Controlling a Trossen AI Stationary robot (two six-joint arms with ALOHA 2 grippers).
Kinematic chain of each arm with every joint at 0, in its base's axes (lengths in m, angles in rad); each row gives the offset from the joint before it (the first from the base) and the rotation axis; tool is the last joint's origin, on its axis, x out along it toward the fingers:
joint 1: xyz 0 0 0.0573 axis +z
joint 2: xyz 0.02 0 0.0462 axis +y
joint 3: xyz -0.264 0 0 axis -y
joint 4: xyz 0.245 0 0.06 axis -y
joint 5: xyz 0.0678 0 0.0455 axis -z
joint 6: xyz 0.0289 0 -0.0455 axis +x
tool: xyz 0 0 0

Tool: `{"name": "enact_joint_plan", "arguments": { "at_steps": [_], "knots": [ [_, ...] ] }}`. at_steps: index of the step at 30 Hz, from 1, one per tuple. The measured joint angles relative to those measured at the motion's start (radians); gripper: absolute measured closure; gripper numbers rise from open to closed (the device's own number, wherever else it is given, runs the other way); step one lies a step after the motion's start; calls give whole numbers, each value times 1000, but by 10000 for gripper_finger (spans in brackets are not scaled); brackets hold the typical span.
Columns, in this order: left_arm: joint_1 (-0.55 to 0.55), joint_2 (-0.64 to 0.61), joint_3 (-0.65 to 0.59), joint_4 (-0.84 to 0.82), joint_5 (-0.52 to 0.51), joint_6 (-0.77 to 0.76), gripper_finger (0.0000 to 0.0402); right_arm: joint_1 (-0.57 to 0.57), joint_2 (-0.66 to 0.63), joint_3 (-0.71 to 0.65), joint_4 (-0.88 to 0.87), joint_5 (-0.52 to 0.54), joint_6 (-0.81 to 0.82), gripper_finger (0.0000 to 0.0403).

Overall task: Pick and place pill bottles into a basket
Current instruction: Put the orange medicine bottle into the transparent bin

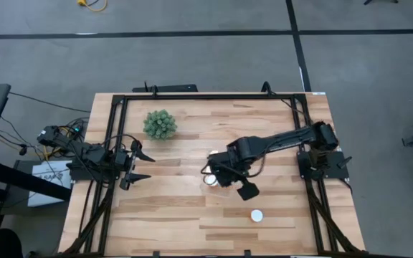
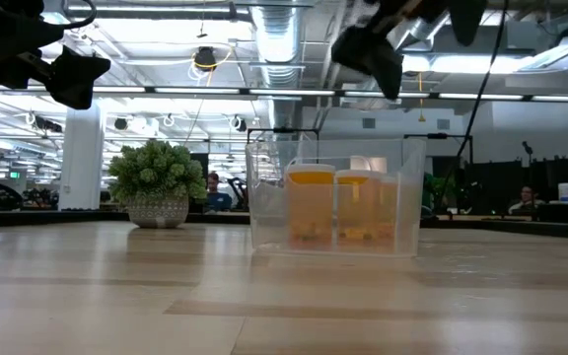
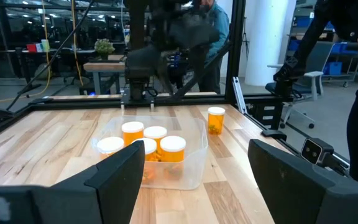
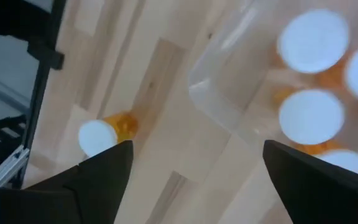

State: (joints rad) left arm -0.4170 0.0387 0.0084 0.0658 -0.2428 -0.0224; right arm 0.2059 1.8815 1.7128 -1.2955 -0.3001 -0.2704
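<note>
**Right gripper open above the basket; one pill bottle outside it**

While the right arm reaches from the table's right edge toward the middle, the right gripper (image 1: pixel 229 179) hangs above the basket (image 2: pixel 402 197) with its fingers spread and nothing between them. Its wrist view looks down past the two dark fingers (image 4: pixel 98 177) onto the basket's rim and the table beside it. The basket, a clear plastic container, stands near the centre of the wooden table (image 1: pixel 178 215). Several pill bottles stand upright inside it, close together; the left wrist view shows five white caps (image 3: pixel 173 144) over orange bodies, and the low view shows the orange cylinders (image 2: pixel 311 205) side by side through the clear wall. A further pill bottle (image 1: pixel 257 215) stands upright on the bare wood outside the basket, toward the front of the table and on the right arm's side; it appears as a white cap from above, with its orange body visible in the left wrist view (image 3: pixel 215 119) and the right wrist view (image 4: pixel 104 132). The left gripper (image 1: pixel 145 166) waits at the left edge of the table, its fingers parted and empty, well apart from the basket. A green spiky ball-shaped plant (image 1: pixel 160 124) in a pot sits at the back left of the table, between the left arm and the far rail. People are seen in the room behind the table.
</note>
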Motion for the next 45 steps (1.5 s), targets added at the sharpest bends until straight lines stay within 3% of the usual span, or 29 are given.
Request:
{"name": "enact_joint_plan", "arguments": {
  "at_steps": [5,14,22,30,36,39,45],
  "knots": [
    [0,0,0,0,0,0,125,20,-150,-135,137,86,14,48],
    [0,0,0,0,0,0,125,18,-456,-439,373,92,208,67],
    [0,0,0,0,0,0,125,117,-684,-758,573,106,435,68],
    [0,0,0,0,0,0,125,285,-744,-887,647,194,507,70],
    [0,0,0,0,0,0,125,434,-775,-935,711,340,550,73],
    [0,0,0,0,0,0,125,464,-792,-945,715,421,553,72],
    [0,0,0,0,0,0,125,474,-777,-955,773,430,688,73]
  ]
}}
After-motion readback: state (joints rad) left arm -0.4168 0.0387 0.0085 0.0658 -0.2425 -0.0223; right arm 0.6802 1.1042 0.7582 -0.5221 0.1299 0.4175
